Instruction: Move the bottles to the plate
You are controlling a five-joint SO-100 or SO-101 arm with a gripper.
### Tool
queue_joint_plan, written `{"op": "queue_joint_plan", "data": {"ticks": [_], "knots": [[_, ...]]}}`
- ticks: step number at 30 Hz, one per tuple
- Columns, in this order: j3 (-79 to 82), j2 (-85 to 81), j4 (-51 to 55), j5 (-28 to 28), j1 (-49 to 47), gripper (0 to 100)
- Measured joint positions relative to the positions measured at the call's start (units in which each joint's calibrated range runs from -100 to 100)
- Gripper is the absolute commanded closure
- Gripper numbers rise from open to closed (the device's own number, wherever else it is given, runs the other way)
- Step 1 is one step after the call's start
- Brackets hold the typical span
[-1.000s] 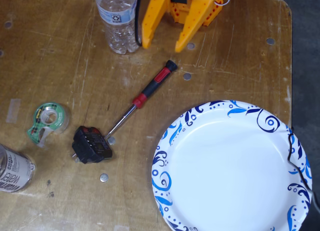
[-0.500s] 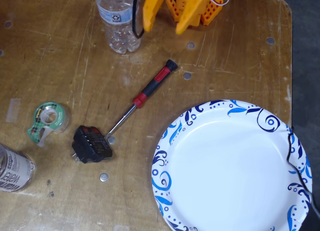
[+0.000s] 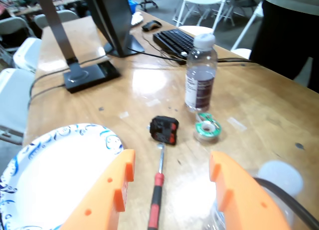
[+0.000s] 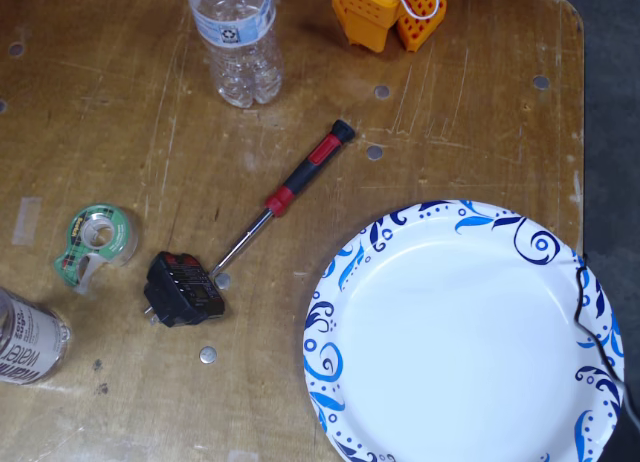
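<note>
End effector (image 3: 172,187) still open, pulled back toward table edge, bottles and plate (image 4: 465,337) unmoved

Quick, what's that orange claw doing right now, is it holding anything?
Gripper: open, fingers spread wide apart, holding nothing.

The orange gripper (image 3: 172,190) hangs above the table with its two fingers (image 3: 107,195) open and nothing between them in the wrist view, while the fixed view shows only part of the arm (image 4: 388,12) at its top edge.
</note>
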Motion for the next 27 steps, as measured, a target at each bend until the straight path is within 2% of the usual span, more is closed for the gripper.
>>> {"op": "queue_joint_plan", "data": {"ticks": [7,12,18,27], "knots": [[-6.56,-1.59,10.21,1.67,4.74,83],[-3.15,-7.8,10.47,2.24,6.93,83],[5.22,-16.28,10.21,4.48,18.96,83],[11.78,-18.62,10.21,5.47,20.78,83]]}}
